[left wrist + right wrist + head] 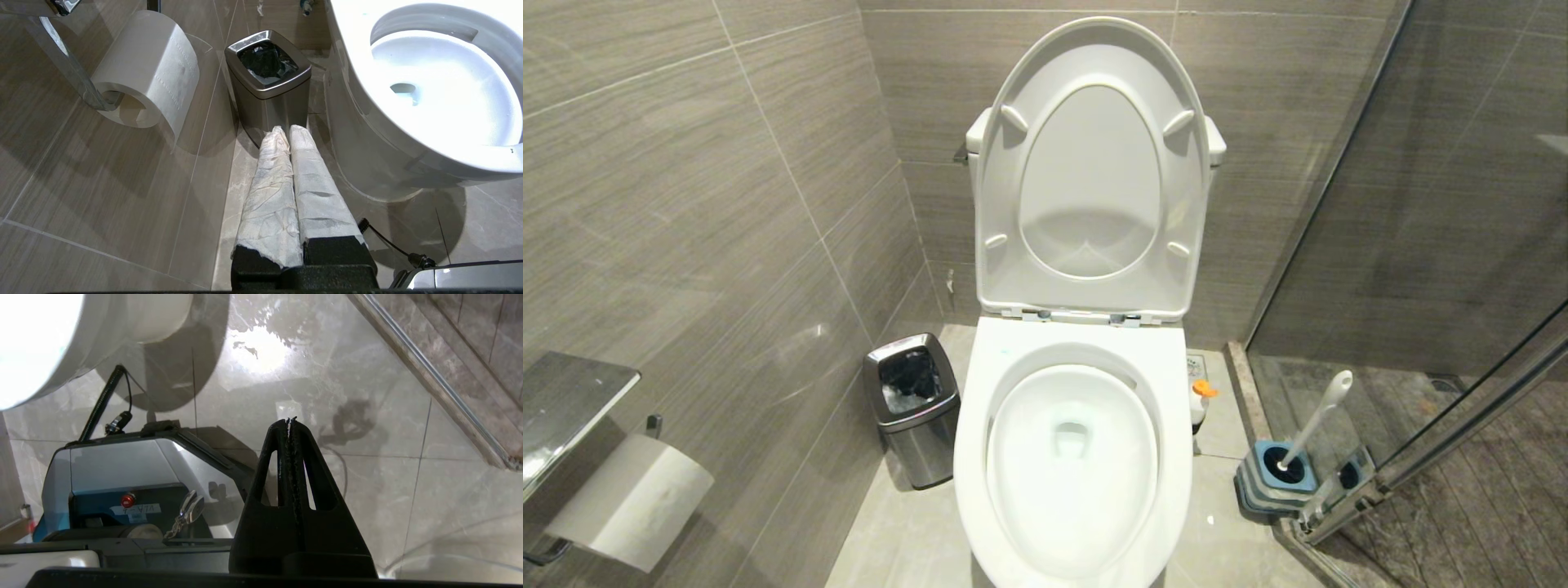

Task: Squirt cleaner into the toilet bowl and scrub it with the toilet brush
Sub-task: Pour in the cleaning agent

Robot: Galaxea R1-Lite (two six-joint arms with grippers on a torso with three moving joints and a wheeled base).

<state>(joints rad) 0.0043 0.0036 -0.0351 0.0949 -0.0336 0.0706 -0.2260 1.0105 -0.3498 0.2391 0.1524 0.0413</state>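
Observation:
The toilet bowl (970, 457) stands in the middle with its seat and lid (1094, 163) raised against the tank. The water at its drain (1072, 437) has a faint blue-green tint. The toilet brush (1319, 416) leans in its blue holder (1278, 482) on the floor to the right, by the glass partition. Neither gripper appears in the head view. My left gripper (288, 130), fingers wrapped in white, is shut and empty low beside the bowl's outer wall (367, 155). My right gripper (289, 420) is shut and empty above floor tiles, with the bowl's underside (32, 355) nearby.
A steel bin (913, 408) (267, 65) with a black liner stands left of the bowl. A toilet paper roll (629, 498) (151, 69) hangs on the left wall. A white bottle with an orange cap (1201, 400) stands right of the bowl. My base (122, 469) is to the left of the right gripper.

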